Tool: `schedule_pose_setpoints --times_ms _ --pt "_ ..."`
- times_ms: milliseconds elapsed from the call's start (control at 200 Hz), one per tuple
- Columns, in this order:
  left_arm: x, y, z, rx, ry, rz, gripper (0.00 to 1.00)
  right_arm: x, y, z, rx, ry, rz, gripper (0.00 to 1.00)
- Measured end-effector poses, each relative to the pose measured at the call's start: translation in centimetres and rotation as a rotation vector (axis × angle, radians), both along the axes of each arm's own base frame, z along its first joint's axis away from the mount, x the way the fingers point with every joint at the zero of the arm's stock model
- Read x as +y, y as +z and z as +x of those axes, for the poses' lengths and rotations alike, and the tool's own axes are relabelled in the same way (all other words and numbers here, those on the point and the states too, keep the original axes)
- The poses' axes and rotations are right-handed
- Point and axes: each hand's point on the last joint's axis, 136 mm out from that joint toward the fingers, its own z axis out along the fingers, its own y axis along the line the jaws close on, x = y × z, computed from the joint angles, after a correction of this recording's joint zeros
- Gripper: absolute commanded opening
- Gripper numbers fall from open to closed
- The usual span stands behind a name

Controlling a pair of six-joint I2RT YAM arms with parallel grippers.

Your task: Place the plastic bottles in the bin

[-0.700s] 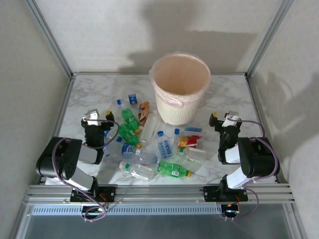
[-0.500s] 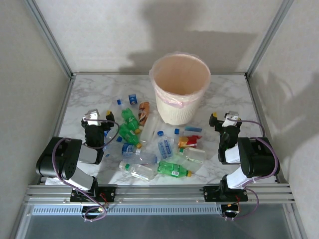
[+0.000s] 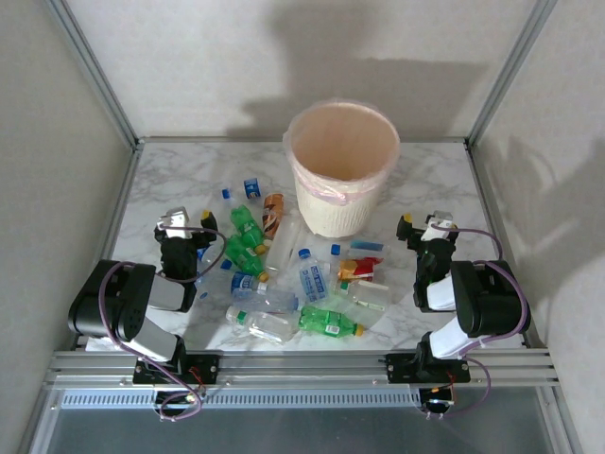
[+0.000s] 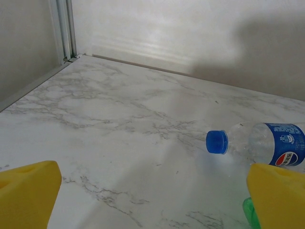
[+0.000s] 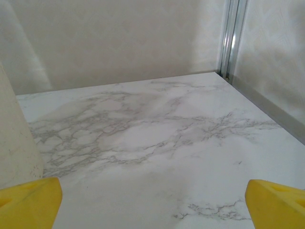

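The plastic bottles (image 3: 312,276) lie scattered on the marble table between the arms: clear, green (image 3: 244,227) and one brown-orange (image 3: 273,213). Beyond them at the table's back stands the cream bin (image 3: 331,213) with its pinkish liner. My left gripper (image 3: 184,221) hovers above the table at the left of the pile, open and empty. In the left wrist view its yellow fingertips (image 4: 26,191) stand wide apart, and a clear blue-capped bottle (image 4: 267,143) lies ahead to the right. My right gripper (image 3: 427,223) sits right of the pile, open and empty; its fingertips (image 5: 279,202) frame bare marble, with the bin wall (image 5: 14,143) at left.
Aluminium frame posts (image 3: 95,76) and pale walls close in the table on the left, back and right. A green bottle end (image 4: 250,210) pokes out beside my left gripper's right finger. Bare marble (image 3: 435,175) stretches right of the bin.
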Motion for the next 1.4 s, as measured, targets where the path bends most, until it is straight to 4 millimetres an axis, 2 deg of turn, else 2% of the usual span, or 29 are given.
schedule_pose_setpoints --times_ms 210,285,310,350,421,441,486,516,541,591,631,666,696,751,806,866,971,1147,1237,1402 --pt "0.1 -0.2 0.1 0.014 0.011 0.002 1.0 -0.2 -0.1 0.0 0.011 -0.012 0.0 0.99" --pt "0.2 0.3 1.4 0.064 0.046 0.015 1.0 -0.6 0.4 0.5 0.051 -0.048 0.01 0.99" --pt "0.2 1.1 2.2 0.074 0.059 0.012 1.0 -0.8 1.3 0.8 0.061 -0.065 0.036 0.99" --pt "0.0 3.2 3.6 0.065 0.081 -0.007 0.99 -0.9 3.9 1.6 0.057 -0.091 0.089 0.99" --pt "-0.4 8.7 5.8 0.015 0.112 -0.103 0.9 -1.1 11.4 2.3 -0.034 -0.117 0.202 0.99" --pt "-0.7 10.3 6.2 -0.005 0.11 -0.147 0.86 -1.4 13.6 1.9 -0.082 -0.132 0.258 0.99" --pt "-1.3 14.0 6.5 -0.048 0.098 -0.219 0.82 -1.8 17.1 0.3 -0.166 -0.154 0.364 0.96" --pt "-2.1 15.7 6.4 -0.069 0.084 -0.269 0.8 -2.2 18.4 -1.0 -0.209 -0.155 0.431 0.92" --pt "-3.0 16.8 6.1 -0.077 0.066 -0.305 0.8 -2.5 18.7 -2.0 -0.223 -0.162 0.467 0.89" --pt "-6.1 17.7 5.4 -0.052 0.001 -0.345 0.81 -3.1 18.0 -3.3 -0.208 -0.192 0.535 0.88" --pt "-9.4 17.1 4.8 -0.002 -0.063 -0.351 0.8 -3.2 16.3 -3.3 -0.133 -0.221 0.567 0.88" --pt "-12.6 15.9 4.1 0.064 -0.128 -0.339 0.8 -2.9 14.3 -3.0 -0.034 -0.247 0.579 0.93" --pt "-15.4 14.3 3.3 0.133 -0.185 -0.318 0.8 -2.6 12.7 -2.6 0.06 -0.268 0.578 0.98" --pt "-20.1 10.5 1.1 0.28 -0.285 -0.255 0.8 -1.8 10.1 -1.8 0.226 -0.298 0.552 0.99" --pt "-23.1 6.7 -1.1 0.418 -0.355 -0.186 0.79 -0.8 8.3 -1.5 0.361 -0.312 0.513 0.99" --pt "-24.7 3.5 -3.1 0.537 -0.399 -0.123 0.77 0.2 7.5 -2.0 0.446 -0.303 0.478 0.99" --pt "-25.1 0.0 -5.1 0.673 -0.418 -0.062 0.74 1.0 8.2 -3.1 0.51 -0.279 0.436 0.93" --pt "-23.7 -3.7 -5.6 0.803 -0.373 0.009 0.71 2.1 9.4 -3.4 0.547 -0.232 0.42 0.9" --pt "-22.9 -4.7 -5.2 0.838 -0.35 0.036 0.71 2.9 8.7 -3.7 0.588 -0.207 0.413 0.89" --pt "-22.2 -4.9 -3.9 0.859 -0.338 0.064 0.69 3.5 7.8 -4.2 0.637 -0.193 0.407 0.89"
